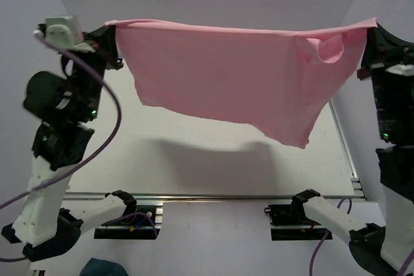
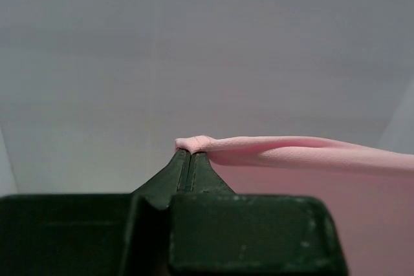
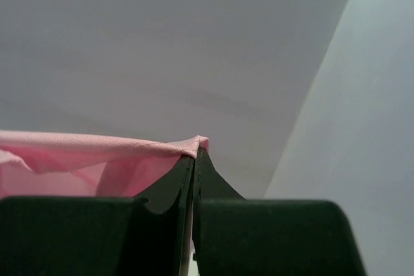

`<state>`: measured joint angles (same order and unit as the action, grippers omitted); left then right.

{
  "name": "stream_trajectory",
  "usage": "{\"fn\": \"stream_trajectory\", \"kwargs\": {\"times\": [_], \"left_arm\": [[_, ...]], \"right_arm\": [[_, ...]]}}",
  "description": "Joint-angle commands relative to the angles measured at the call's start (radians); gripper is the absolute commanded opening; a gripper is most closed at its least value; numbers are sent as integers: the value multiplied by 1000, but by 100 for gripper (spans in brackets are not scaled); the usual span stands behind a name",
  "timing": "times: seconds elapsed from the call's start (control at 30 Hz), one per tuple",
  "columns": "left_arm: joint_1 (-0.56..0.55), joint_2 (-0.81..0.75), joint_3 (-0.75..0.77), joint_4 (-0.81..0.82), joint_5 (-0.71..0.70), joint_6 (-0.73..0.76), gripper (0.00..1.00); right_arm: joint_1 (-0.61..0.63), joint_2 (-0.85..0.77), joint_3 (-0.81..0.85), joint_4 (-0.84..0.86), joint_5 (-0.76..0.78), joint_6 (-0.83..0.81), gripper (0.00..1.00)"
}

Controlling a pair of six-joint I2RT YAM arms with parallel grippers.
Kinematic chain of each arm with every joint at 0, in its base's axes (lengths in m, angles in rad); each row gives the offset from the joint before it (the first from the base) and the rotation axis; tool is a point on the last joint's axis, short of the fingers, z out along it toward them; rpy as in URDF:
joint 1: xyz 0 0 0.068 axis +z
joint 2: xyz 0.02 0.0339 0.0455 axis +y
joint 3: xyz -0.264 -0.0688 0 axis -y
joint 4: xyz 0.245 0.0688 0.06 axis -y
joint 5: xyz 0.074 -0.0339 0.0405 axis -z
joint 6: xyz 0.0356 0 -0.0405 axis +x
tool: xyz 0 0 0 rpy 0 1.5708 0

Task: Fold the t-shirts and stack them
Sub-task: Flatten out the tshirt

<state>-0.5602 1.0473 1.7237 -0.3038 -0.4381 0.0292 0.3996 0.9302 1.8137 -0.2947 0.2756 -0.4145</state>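
Observation:
A plain light pink t-shirt (image 1: pixel 233 79) hangs stretched in the air between both arms, high above the table. My left gripper (image 1: pixel 110 27) is shut on its left top corner; the left wrist view shows the pink hem (image 2: pixel 272 150) pinched at the fingertips of the gripper (image 2: pixel 191 153). My right gripper (image 1: pixel 372 27) is shut on the right top corner, and the right wrist view shows the fabric (image 3: pixel 90 156) caught at the tip of the gripper (image 3: pixel 196 153). The shirt's lower edge hangs slanted, lowest at the right, clear of the table.
The white table (image 1: pixel 213 159) lies under the shirt with its shadow on it. A metal rail (image 1: pixel 213 196) runs along the near edge, with both arm bases on its near side. A small dark teal cloth (image 1: pixel 103 267) lies at the bottom left. White walls surround the table.

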Motion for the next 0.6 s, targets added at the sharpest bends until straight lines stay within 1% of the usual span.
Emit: {"fn": "stream_trajectory", "kwargs": {"times": [0.0, 0.03, 0.13, 0.23, 0.33, 0.37, 0.43, 0.47, 0.5, 0.57], "left_arm": [[-1, -56, 68, -26, 99, 31, 0], [-1, -66, 82, -40, 137, 31, 0], [-1, -66, 128, -74, 177, 21, 0], [-1, -66, 137, -100, 188, 21, 0], [-1, -56, 113, -89, 179, 12, 0], [-1, -56, 93, -75, 161, 12, 0], [-1, -29, 71, -63, 145, 3, 0], [-1, -1, 42, -49, 131, 3, 0], [-1, 16, 25, -49, 122, 3, 0], [-1, 61, -27, -26, 83, -12, 0]], "right_arm": [[-4, -33, 74, -69, -168, -69, 0], [-4, -39, 105, -81, -179, -70, 0], [-5, -54, 125, -86, -213, -84, 0], [-2, -63, 124, -75, -223, -93, 0], [-8, -56, 79, -40, -205, -98, 0], [-2, -47, 31, -17, -196, -98, 0], [-2, -36, -5, 35, -147, -107, 0], [-2, -10, -66, 76, -130, -106, 0], [-1, 4, -85, 119, -81, -112, 0], [-4, 65, -149, 161, -52, -124, 0]]}}
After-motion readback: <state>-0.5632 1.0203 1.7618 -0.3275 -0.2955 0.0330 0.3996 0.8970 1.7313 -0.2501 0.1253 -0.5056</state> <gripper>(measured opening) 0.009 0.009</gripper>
